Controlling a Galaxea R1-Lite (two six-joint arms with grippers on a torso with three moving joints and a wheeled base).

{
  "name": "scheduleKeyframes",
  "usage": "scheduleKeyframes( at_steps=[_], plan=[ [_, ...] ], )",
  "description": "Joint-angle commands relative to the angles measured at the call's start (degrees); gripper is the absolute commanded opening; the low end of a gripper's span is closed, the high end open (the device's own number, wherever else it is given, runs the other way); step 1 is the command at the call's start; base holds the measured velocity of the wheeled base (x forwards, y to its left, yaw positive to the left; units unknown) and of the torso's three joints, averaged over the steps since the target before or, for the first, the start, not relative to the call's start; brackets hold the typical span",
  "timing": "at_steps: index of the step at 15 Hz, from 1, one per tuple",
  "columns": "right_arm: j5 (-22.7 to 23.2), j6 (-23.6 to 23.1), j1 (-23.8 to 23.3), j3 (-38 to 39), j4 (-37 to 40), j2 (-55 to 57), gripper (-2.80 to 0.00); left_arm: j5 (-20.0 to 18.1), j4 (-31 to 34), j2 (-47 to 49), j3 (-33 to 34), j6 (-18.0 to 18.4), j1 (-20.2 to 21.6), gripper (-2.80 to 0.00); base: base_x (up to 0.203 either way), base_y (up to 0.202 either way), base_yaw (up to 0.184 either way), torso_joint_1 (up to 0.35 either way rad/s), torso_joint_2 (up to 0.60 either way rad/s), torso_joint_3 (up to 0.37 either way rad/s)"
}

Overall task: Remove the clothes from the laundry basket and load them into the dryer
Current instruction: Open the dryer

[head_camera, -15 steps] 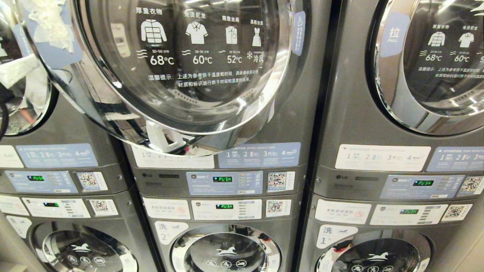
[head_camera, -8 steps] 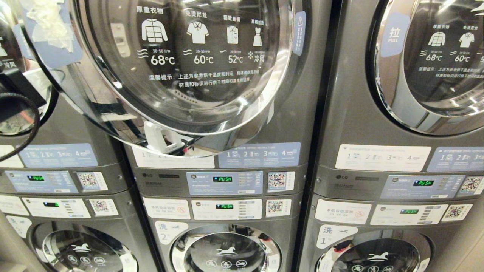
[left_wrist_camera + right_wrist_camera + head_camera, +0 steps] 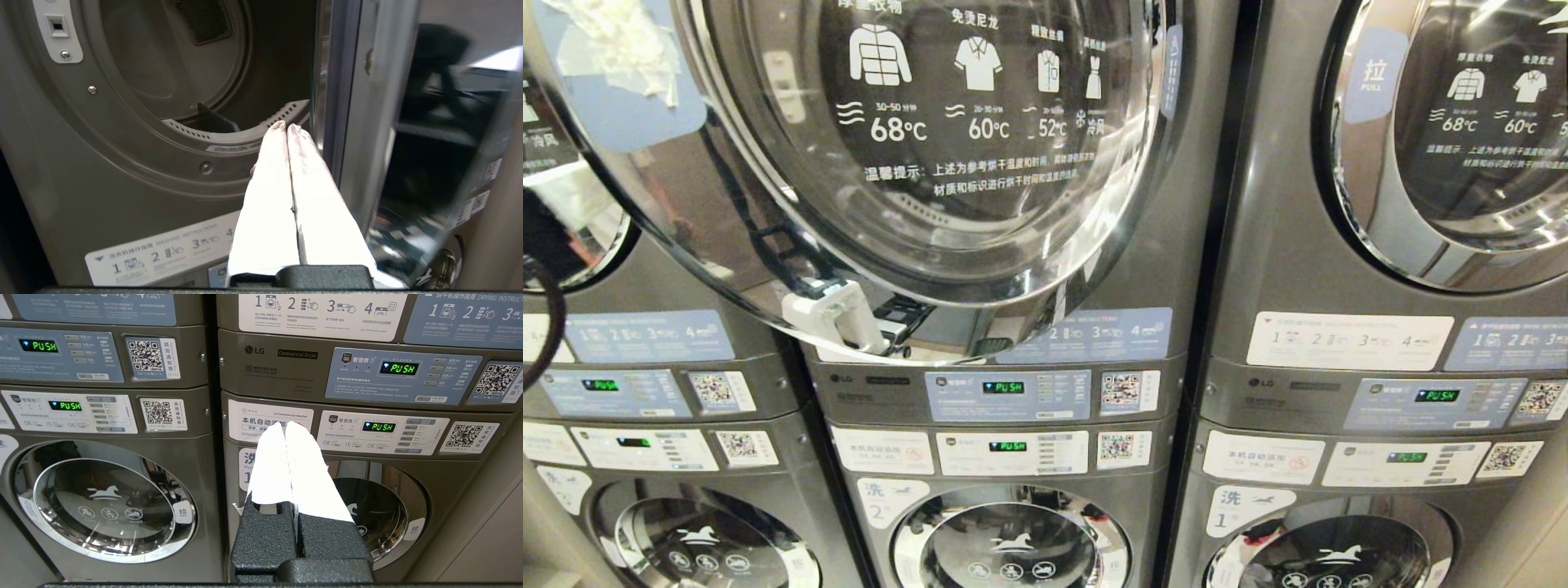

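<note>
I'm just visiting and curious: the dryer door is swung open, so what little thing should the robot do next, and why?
Probably keep pushing the dryer door wider open with the left arm, then go for the clothes. The drum behind the open door looks bare, and the left fingers are pressed together with nothing between them. No basket or clothes show in any view, so where to reach cannot be told yet.

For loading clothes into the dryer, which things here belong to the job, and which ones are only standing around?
Belong to the job:
- open dryer door
- dryer drum opening
- left tool, shut and empty beside the door edge

Standing around:
- right dryer, door closed
- lower washers
- control panels
- right tool, shut, parked facing a washer

No clothes or basket in view.
</note>
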Motion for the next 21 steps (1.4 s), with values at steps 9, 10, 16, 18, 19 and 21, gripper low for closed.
scheduleKeyframes(
  at_steps=[9,10,16,18,19,21],
  plan=[
    [0.02,0.13,0.01,0.0,-0.01,0.01,-2.8,-0.33,15.24,-17.68,4.58,4.43,-5.49,-2.8,0.0,0.0,0.0,0.0,0.0,0.0],
    [-0.04,0.13,0.01,0.0,-0.01,0.06,-2.8,-0.18,15.26,-17.32,4.58,5.16,-5.49,-2.8,0.0,0.0,0.0,0.0,0.0,0.0],
    [-0.03,0.13,0.01,0.05,-0.01,-0.02,-2.8,-0.24,15.01,-10.42,3.18,11.07,-14.0,-2.8,0.0,0.0,0.0,0.0,0.0,0.0],
    [-0.06,0.13,0.01,0.01,-0.01,-0.02,-2.8,-0.2,14.77,-7.09,1.78,13.77,-15.89,-2.8,0.0,0.0,0.0,0.0,0.0,0.0],
    [0.0,0.13,0.01,0.01,-0.01,0.06,-2.8,-0.17,14.68,-5.85,0.76,14.46,-17.04,-2.8,0.0,0.0,0.0,0.0,0.0,0.0],
    [-0.03,0.13,0.01,0.06,-0.01,-0.02,-2.8,0.03,14.72,-4.79,-0.81,14.89,-19.33,-2.8,0.0,0.0,0.0,0.0,0.0,0.0]
  ],
)
